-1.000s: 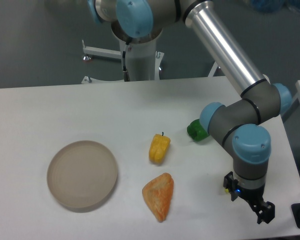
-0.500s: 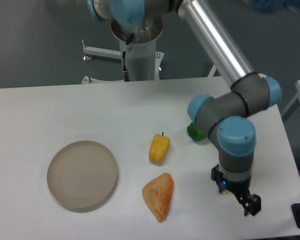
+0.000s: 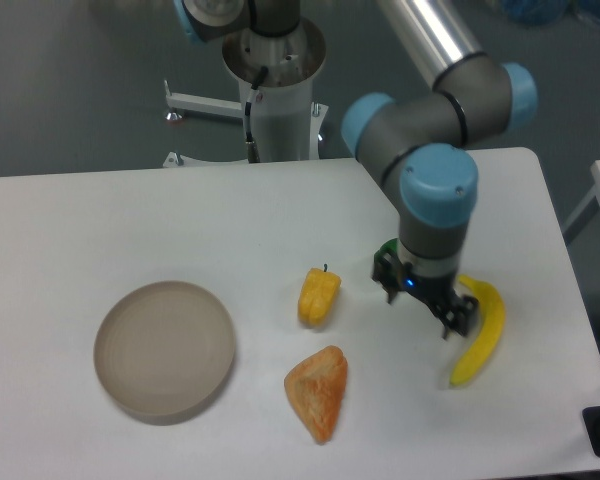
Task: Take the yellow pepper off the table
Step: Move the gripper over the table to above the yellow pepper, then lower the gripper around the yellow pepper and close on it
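The yellow pepper (image 3: 319, 296) lies near the middle of the white table (image 3: 130, 220), a small blocky yellow-orange piece with a dark stem pointing away. My gripper (image 3: 423, 305) hangs over the table to the pepper's right, about a pepper's length away. Its fingers are spread apart and nothing is between them. It does not touch the pepper.
An orange triangular pastry-like piece (image 3: 318, 392) lies just in front of the pepper. A round beige plate (image 3: 165, 347) sits at the left. A yellow banana (image 3: 478, 335) lies right of the gripper. A green pepper (image 3: 387, 248) shows only as a sliver behind the wrist.
The arm has swung from the table's front right corner to the left and back, toward the yellow pepper. The banana it had hidden now shows. The objects have not moved.
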Robot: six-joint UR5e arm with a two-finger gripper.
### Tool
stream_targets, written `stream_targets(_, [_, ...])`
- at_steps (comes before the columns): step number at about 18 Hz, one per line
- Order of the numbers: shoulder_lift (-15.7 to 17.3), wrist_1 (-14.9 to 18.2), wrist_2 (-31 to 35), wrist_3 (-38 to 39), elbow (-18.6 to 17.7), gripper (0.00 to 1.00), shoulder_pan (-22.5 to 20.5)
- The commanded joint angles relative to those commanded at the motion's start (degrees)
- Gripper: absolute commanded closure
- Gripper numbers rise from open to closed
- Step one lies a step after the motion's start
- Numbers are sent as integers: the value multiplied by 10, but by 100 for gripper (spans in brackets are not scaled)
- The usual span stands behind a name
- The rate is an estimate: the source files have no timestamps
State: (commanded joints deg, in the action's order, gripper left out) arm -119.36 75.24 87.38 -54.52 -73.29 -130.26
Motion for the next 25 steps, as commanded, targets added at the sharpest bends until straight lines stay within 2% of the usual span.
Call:
stream_targets(4, [11, -22, -28, 70, -47, 0, 17])
stream_targets(6, [15, -25, -28, 70, -69, 0, 19])
stream_targets(9, [31, -57, -27, 67, -103, 0, 19])
stream_targets(16, [35, -82, -22, 65, -137, 0, 33])
stream_targets(20, [37, -135, -19, 64, -173, 0, 40])
stream_targets(25, [35, -138, -2, 61, -181, 0, 41])
